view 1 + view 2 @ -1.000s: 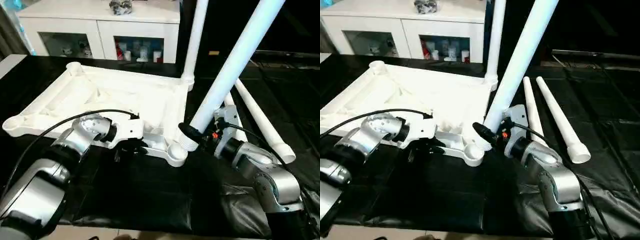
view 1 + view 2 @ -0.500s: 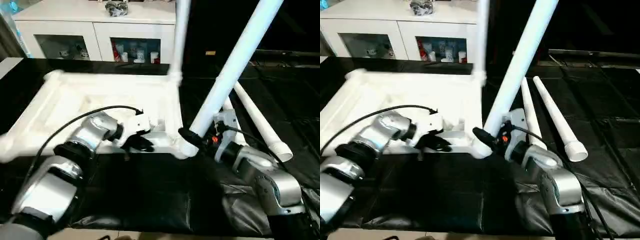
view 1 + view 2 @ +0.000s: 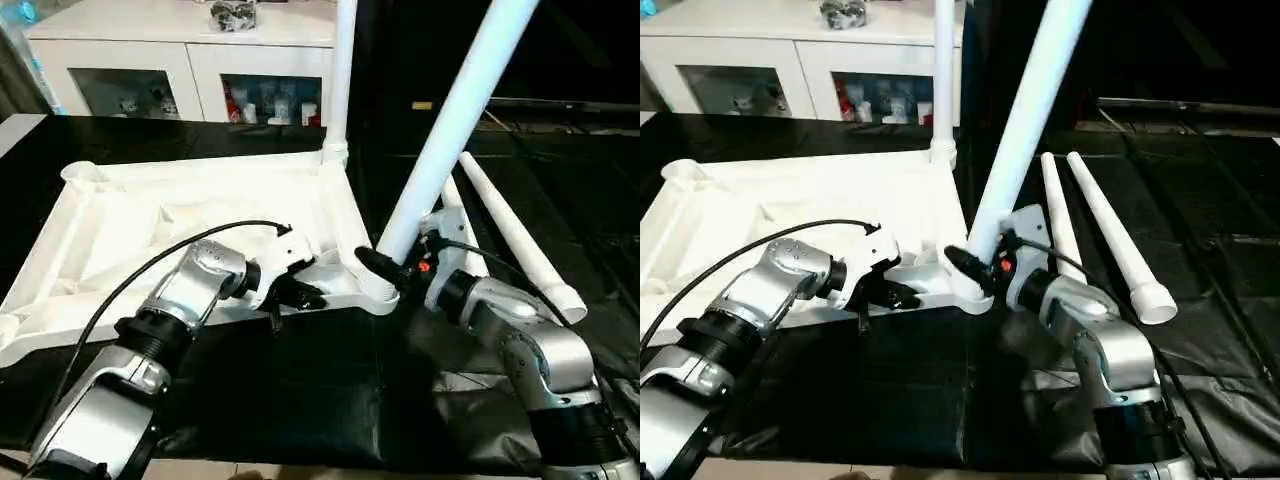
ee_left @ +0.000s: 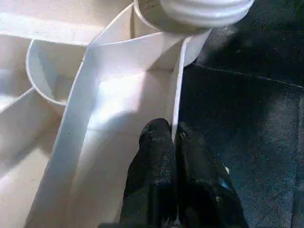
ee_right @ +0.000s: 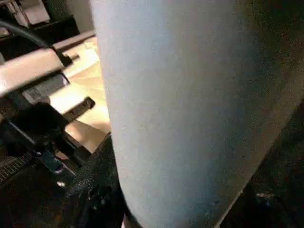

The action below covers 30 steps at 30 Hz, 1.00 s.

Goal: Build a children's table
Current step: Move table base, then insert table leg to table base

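2 hands: left hand pinches tabletop rim; right hand grips leg.

The table top is white, with white ribs on its underside. The legs are also white. The tabletop under them is black and a little shiny. The cabinet at the upper left of the frame is white. Both forearms are silver, and the tool fingers are black.
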Available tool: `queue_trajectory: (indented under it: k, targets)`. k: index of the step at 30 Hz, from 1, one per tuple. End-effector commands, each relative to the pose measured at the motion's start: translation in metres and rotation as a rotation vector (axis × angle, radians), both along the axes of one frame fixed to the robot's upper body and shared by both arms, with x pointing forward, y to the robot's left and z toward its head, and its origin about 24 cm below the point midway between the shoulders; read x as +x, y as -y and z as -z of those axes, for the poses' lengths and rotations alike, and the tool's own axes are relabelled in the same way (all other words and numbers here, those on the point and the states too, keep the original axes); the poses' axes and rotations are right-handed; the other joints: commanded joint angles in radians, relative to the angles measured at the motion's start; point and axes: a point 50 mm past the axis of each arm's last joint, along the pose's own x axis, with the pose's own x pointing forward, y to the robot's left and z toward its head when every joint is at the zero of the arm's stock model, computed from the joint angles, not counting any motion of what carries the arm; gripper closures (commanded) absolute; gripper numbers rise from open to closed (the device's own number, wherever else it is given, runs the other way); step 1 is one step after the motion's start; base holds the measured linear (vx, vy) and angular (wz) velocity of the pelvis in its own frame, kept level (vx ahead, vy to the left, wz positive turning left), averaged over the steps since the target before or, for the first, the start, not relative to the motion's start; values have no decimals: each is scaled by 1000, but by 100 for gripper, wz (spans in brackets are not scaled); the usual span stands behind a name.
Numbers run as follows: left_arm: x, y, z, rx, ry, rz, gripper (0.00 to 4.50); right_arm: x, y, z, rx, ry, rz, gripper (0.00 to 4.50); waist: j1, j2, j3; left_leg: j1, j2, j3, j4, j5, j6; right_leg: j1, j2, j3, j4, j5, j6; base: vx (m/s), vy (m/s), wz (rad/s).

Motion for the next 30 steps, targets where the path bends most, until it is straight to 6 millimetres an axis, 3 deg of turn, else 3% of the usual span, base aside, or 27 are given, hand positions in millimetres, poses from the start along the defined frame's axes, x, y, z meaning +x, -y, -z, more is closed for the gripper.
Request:
queue_trajectory:
  k: [1, 5, 6, 12, 13, 14, 17, 18, 19, 28, 30]
  targets:
    - [-6, -10, 14, 64, 25, -5, 450, 3, -1, -8, -9, 36, -14, 256, 5, -5, -73, 3, 68, -39, -64, -105, 36, 53, -114, 73, -79, -182, -171, 0, 0, 0]
    - [-9, -9, 13, 79, 104, 62, 450, 2, -1, -8, -7, 37, -16, 256, 4, -2, -71, 7, 69, -39, -67, -130, 30, 50, -112, 72, -84, -218, -153, 0, 0, 0]
    - [-10, -9, 13, 73, 104, 74, 406, 2, -1, -8, -7, 38, -16, 256, 3, -1, -71, 7, 68, -39, -67, -136, 25, 49, -112, 72, -85, -223, -153, 0, 0, 0]
    - [-9, -10, 3, 23, 78, 98, 352, 0, 2, -8, -4, 49, -17, 256, 6, 2, -73, 10, 69, -39, -67, -129, 20, 47, -111, 73, -80, -194, -164, 0, 0, 0]
    - [-7, -10, 2, 18, 83, 93, 349, -1, 3, -8, -4, 50, -18, 256, 7, 9, -73, 11, 70, -40, -67, -129, 18, 46, -111, 73, -79, -189, -166, 0, 0, 0]
    - [-7, -11, 1, 14, 82, 94, 343, -1, 3, -8, -3, 50, -19, 256, 6, 5, -73, 10, 69, -39, -66, -132, 17, 47, -110, 73, -80, -179, -168, 0, 0, 0]
    - [-6, -12, -1, -8, 64, 121, 343, -2, 3, -9, -2, 54, -24, 256, 7, 4, -73, 9, 67, -38, -67, -137, 18, 49, -112, 73, -80, -185, -169, 0, 0, 0]
    - [-4, -11, -1, -11, 70, 116, 343, -2, 4, -9, -2, 54, -25, 256, 8, 12, -73, 10, 68, -40, -66, -138, 15, 48, -113, 73, -79, -184, -170, 0, 0, 0]
    - [-3, -11, -2, -14, 77, 114, 343, -2, 4, -9, -2, 55, -25, 256, 7, 7, -73, 9, 67, -39, -66, -141, 16, 49, -111, 72, -82, -183, -169, 0, 0, 0]
    - [3, 0, -5, -55, 124, 116, 336, -2, 4, -10, 0, 63, -27, 256, 9, 7, -74, 8, 69, -40, -66, -137, 20, 51, -113, 72, -80, -162, -180, 0, 0, 0]
    - [5, 2, -3, -46, 136, 111, 364, -2, 4, -11, 0, 64, -26, 256, 8, 6, -74, 9, 68, -39, -65, -144, 20, 51, -113, 72, -82, -175, -176, 0, 0, 0]
